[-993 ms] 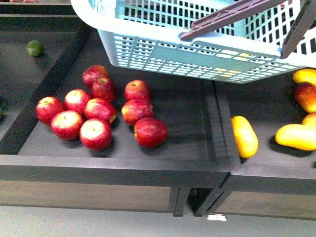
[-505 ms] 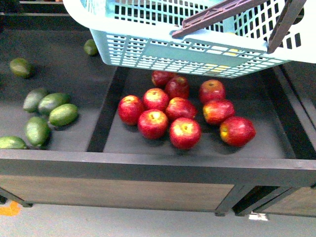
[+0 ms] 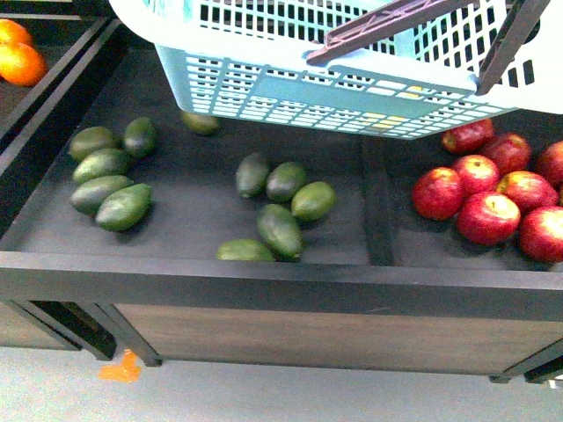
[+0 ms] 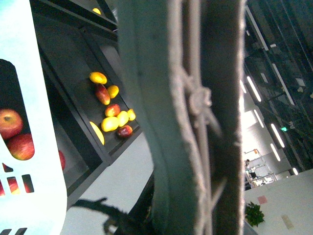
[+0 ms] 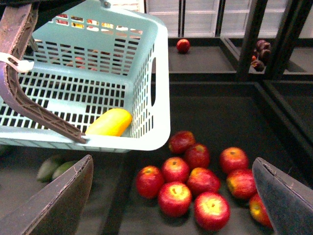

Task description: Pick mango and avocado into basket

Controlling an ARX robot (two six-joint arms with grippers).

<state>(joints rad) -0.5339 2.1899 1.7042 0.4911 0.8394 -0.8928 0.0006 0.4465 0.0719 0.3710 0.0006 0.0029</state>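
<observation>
The light blue-green basket hangs above the shelf, its brownish handle swung up. A yellow mango lies inside the basket. Several dark green avocados lie in the bin under and in front of it. My left gripper fills the left wrist view, shut on the basket, whose pale wall shows beside it. My right gripper is open, with nothing between its fingers, hovering over red apples beside the basket.
Red apples fill the bin right of the avocados, behind a dark divider. Oranges sit at the far left. A farther bin holds yellow and red-blushed mangoes. The shelf's front rail runs across.
The front view has swung left along the shelf: the apples slid from the middle to the right edge and the avocado bin now sits in the centre. The basket stays at the top.
</observation>
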